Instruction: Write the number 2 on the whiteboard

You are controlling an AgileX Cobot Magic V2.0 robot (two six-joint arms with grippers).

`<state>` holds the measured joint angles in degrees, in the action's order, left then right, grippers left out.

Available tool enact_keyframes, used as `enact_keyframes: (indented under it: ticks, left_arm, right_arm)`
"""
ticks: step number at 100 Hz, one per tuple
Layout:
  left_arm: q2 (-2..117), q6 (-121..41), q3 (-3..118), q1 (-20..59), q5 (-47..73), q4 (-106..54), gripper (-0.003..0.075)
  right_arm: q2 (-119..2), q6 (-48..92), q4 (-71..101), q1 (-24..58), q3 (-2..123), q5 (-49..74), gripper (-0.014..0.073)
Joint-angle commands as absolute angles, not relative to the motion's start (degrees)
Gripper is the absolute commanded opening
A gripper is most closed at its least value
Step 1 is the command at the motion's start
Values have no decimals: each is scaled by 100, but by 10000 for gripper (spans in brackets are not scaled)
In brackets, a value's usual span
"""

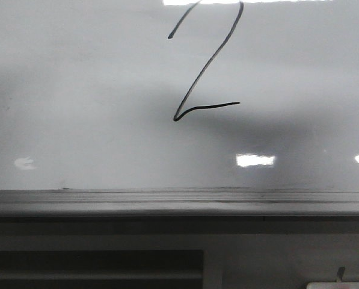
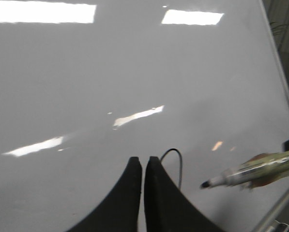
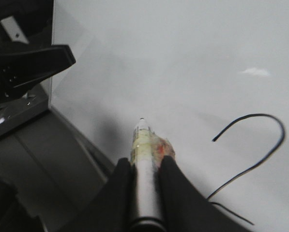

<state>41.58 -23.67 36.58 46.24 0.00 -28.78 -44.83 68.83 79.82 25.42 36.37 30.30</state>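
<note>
The number 2 (image 1: 206, 66) is a thin black slanted line on the whiteboard (image 1: 77, 90), with its top cut off by the frame. My right gripper (image 3: 145, 162) is shut on a marker (image 3: 144, 142) wrapped in tape. The marker's tip points at the whiteboard (image 3: 183, 58), well to one side of the number 2 (image 3: 275, 145). My left gripper (image 2: 143, 162) is shut and empty, close over the whiteboard (image 2: 134, 63). A curved bit of the line (image 2: 175, 159) shows beside it, and the marker (image 2: 253, 171) lies off to its side. Neither gripper shows in the front view.
A grey metal ledge (image 1: 167, 201) runs along the board's lower edge, with dark slatted panels (image 1: 95, 268) below it. In the right wrist view a black arm part (image 3: 28, 63) sits past the board's edge.
</note>
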Motion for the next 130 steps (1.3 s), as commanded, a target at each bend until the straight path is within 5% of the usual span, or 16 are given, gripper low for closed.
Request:
enact_keyframes:
  ticks: [1,36,130]
  left_arm:
    - [4212,-2325,3879,4986,-381,-2895,10]
    - [4897,-2325,3906,5902,118,-2516,320]
    - [5442,-2325,4290,5990,1365,-1356,312]
  right_arm:
    - [-4950,6775,7969,2500,4078,3620,-46]
    - [-6130,6640,7409,2500,4948,4770,-46]
    - [-6134,6521,6937,2500,5132,5779,-46]
